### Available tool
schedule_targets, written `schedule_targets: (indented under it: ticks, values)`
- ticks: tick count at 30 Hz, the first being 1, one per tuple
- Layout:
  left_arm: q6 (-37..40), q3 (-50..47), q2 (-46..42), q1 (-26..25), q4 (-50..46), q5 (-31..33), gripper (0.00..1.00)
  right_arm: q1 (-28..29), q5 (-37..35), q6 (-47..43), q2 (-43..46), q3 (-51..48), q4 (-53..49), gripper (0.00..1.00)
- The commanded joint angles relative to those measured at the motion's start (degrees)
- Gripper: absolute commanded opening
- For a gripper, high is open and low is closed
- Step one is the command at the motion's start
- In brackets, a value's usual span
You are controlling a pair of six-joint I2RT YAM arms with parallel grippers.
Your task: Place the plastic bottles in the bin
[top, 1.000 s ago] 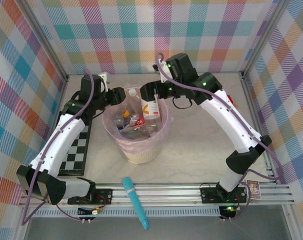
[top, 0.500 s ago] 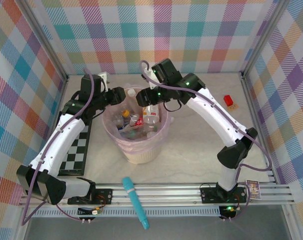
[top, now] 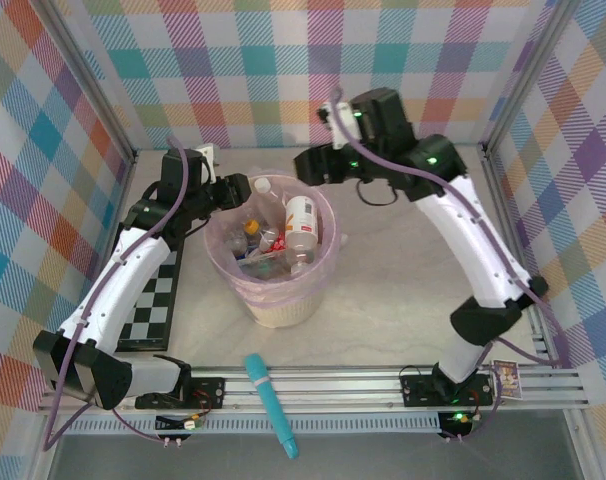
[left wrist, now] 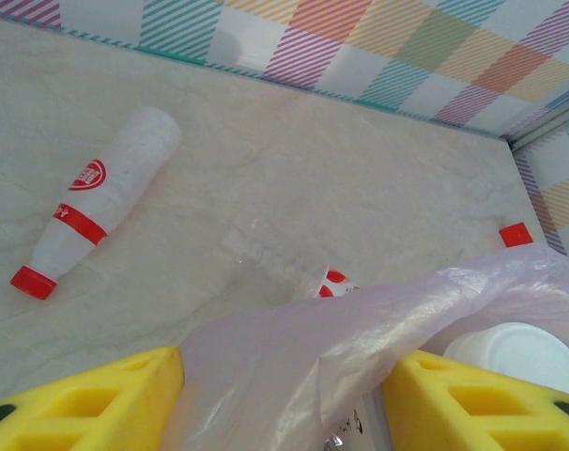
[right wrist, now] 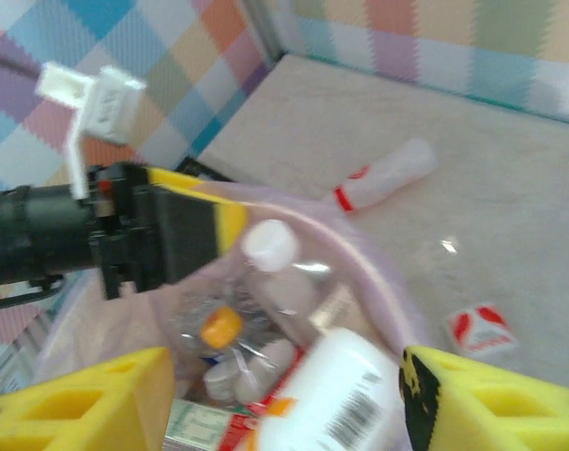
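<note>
Blurred white bottle (right wrist: pixel 346 399) is cut by the lower edge.

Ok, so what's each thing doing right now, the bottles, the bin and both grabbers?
bin, upright, bottles piled inside.
orange-label bottle, lying on top inside the bin, not held.
red-capped bottle, lying on its side on the table, outside the bin.
left gripper, fingers either side of the bin's bag edge; can't tell if pinching.
right gripper, open, empty, above the bin.

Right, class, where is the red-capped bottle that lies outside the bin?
The red-capped bottle lies on its side on the table beyond the bin, near the back wall: upper left in the left wrist view.
</note>
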State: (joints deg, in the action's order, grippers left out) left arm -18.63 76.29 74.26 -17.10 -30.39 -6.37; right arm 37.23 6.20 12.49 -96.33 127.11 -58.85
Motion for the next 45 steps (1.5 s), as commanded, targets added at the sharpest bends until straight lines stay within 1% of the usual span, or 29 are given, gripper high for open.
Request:
schedule_targets:
  ticks: [1, 5, 9, 12, 16, 18, 22, 24, 27, 33, 37, 45]
  values:
    - [-0.6, -0.1, -0.6, 0.7, -2.9, 0.2, 0.56, -6.7, 1.0, -1.7, 4.3, -7.7, 2.0, 0.66]
    - [-1.1, -0.2, -1.4, 1.4, -4.9, 1.2, 0.56, -14.9, 3.5, -2.2, 7.1, -16.0, 2.4, 0.67]
    - [-1.3, -0.9, -2.8, 2.2, -6.6, 2.0, 0.55, -19.1, 4.6, -7.0, 5.5, -22.9, 3.4, 0.67]
    - [-1.5, -0.9, -3.5, 2.3, -7.8, 2.4, 0.55, -20.4, 6.2, -10.7, 1.4, -26.7, 5.1, 0.68]
    - [-1.8, -1.2, -4.5, 2.8, -8.3, 2.2, 0.55, -20.1, 9.2, -11.1, -6.4, -25.5, 2.9, 0.74]
    - [-1.9, -1.1, -4.4, 2.9, -8.7, 2.2, 0.54, -19.3, 11.1, -11.4, -9.3, -25.7, 4.6, 0.77]
    - [-2.3, -1.3, -4.4, 3.1, -8.3, 1.8, 0.54, -17.3, 14.3, -11.6, -15.4, -24.7, 6.6, 0.89]
    - [-2.6, -1.3, -4.3, 3.2, -8.0, 1.6, 0.54, -16.3, 15.0, -11.0, -18.5, -23.6, 7.2, 0.92]
    - [-2.8, -1.3, -4.1, 3.4, -7.6, 1.2, 0.53, -14.8, 15.8, -9.9, -22.5, -21.3, 7.5, 0.94]
    - [-2.9, -1.1, -3.4, 3.6, -7.0, 0.5, 0.52, -12.5, 13.9, -6.6, -29.2, -16.8, 7.7, 0.99]
    - [-2.9, -0.6, -2.8, 3.6, -7.0, 0.1, 0.52, -11.5, 12.9, -3.5, -32.9, -14.5, 8.4, 0.99]
    - [-2.8, -0.5, -2.2, 3.7, -6.6, -0.3, 0.52, -10.4, 7.9, 3.1, -37.1, -11.4, 7.3, 0.99]
